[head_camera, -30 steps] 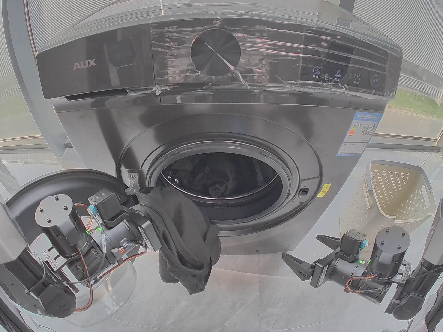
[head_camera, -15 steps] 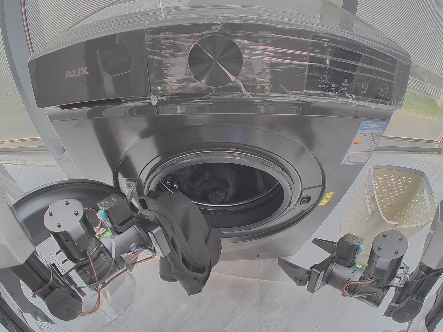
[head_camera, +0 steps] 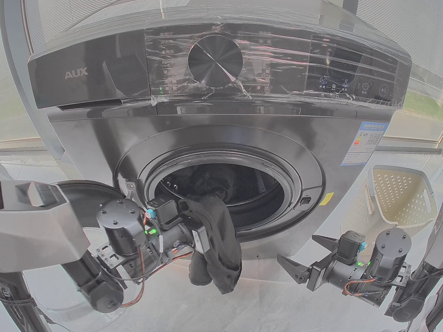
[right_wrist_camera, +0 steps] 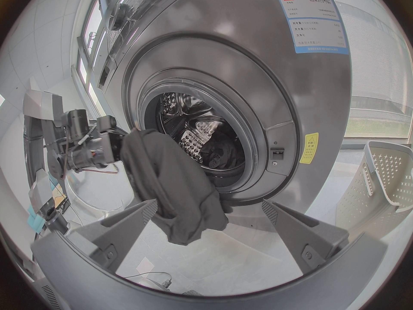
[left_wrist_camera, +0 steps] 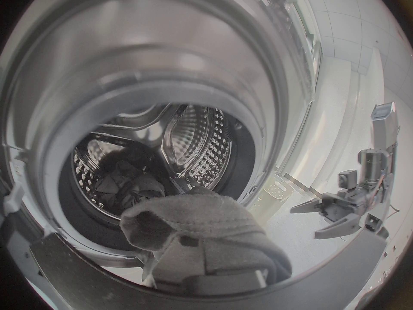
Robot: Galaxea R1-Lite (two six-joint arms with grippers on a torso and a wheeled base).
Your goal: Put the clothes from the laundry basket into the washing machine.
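Fingers clamped on the black garment [head_camera: 222, 254], the left gripper [head_camera: 199, 238] has carried it to the drum mouth [head_camera: 251, 194], ready for loading; the right gripper [head_camera: 297, 251] gapes empty.

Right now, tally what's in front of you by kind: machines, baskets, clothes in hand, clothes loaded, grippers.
Grey front-loading washing machine: 1
Pale perforated plastic laundry basket: 1
Dark garment in the left gripper: 1
Dark heap of clothes already loaded: 1, pieces uncountable
Grippers, the left plus the open right gripper: 2
Total: 6
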